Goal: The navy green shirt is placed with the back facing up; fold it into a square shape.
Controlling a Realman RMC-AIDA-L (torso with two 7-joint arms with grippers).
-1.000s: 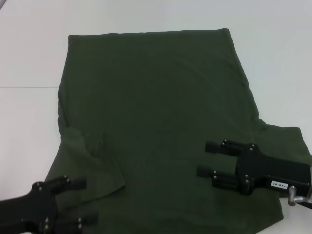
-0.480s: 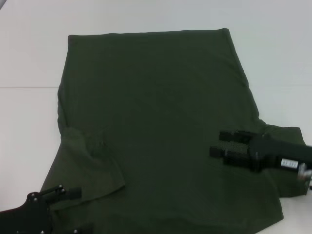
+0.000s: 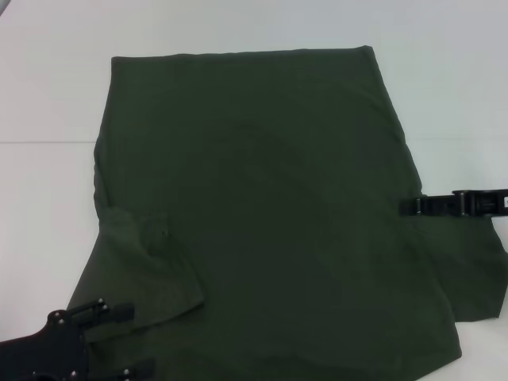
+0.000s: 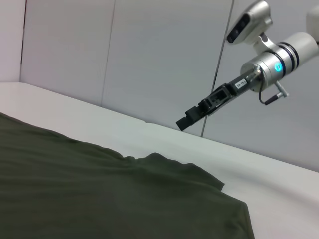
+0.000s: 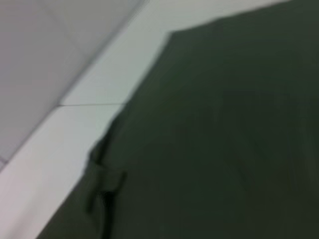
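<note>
The navy green shirt [image 3: 262, 198] lies spread flat on the white table, with its left sleeve folded inward at the near left. It also shows in the left wrist view [image 4: 75, 189] and fills the right wrist view [image 5: 224, 149]. My left gripper [image 3: 131, 340] is open and empty at the shirt's near left corner, its fingertips [image 3: 121, 310] at the edge of the folded sleeve. My right gripper [image 3: 406, 206] is turned edge-on at the shirt's right side by the right sleeve. In the left wrist view it [image 4: 185, 122] hangs raised above the table and holds nothing.
The white table [image 3: 48, 95] extends beyond the shirt on the left, the far side and the right. Grey wall panels [image 4: 149, 59] stand behind the table's far edge.
My right gripper has drawn back to the shirt's right edge, turned edge-on and come down a little. My left gripper slipped back toward the near left corner, then held still.
</note>
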